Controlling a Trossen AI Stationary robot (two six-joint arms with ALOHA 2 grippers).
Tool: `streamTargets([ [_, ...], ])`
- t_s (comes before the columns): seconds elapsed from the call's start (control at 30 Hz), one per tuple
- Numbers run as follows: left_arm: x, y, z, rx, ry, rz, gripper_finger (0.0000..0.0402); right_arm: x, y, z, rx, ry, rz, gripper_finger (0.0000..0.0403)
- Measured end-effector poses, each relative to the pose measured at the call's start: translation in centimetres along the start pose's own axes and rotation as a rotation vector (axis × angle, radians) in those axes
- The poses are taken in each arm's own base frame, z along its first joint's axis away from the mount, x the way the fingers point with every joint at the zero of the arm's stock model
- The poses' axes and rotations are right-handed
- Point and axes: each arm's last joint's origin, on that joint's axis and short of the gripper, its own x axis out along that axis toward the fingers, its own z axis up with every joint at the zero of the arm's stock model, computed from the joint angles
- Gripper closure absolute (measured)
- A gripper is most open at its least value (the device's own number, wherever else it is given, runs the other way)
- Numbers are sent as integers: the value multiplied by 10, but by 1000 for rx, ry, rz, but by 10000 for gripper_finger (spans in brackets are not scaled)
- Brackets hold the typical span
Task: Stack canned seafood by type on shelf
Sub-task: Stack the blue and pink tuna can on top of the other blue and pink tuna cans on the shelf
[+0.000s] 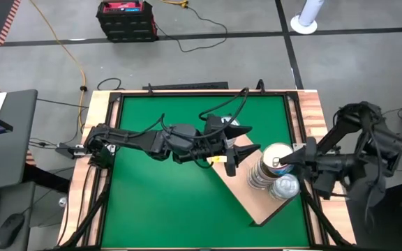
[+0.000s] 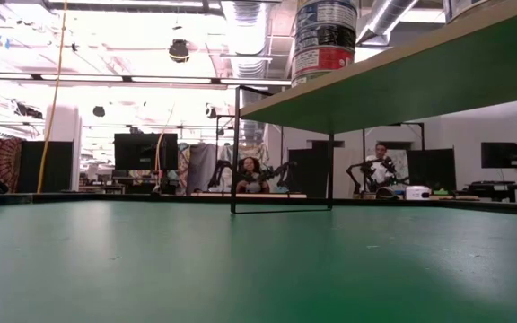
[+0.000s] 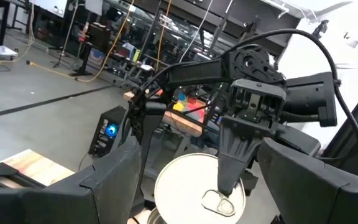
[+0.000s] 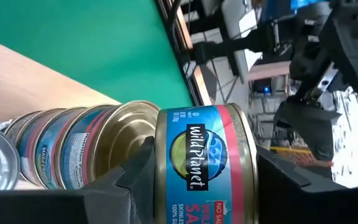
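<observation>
On green mat [image 1: 166, 202]: tilted shelf [image 1: 246, 199]; people seated beyond.

A green mat [image 1: 166, 202] is spread over the table top, framed by a wood-slat table rim [image 1: 96, 118]. On the grey floor beyond the table, well away from both grippers, a black and red box [image 1: 126, 19] is seen, with a yellow cable [image 1: 61, 42] and a black cable [image 1: 201, 42] trailed beside it. A white round stand base [image 1: 304, 22] is placed farther off behind the right gripper. A dark desk [image 1: 5, 139] with a mouse [image 1: 9, 229] is set out past the left arm's base. In the low view, two seated people [image 2: 251, 175] [image 2: 380, 166] are seen across the room
</observation>
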Motion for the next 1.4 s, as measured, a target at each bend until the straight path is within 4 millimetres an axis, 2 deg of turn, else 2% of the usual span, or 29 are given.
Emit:
streamTargets([
  [0.47,0,0,-1,7,14,2,95,11,6,8,-9,93,-72,178],
  [1.1,0,0,-2,6,19,-11,95,15,6,7,76,86,-8,174],
  [1.4,0,-1,-2,-5,28,-31,95,29,5,14,41,103,19,173],
])
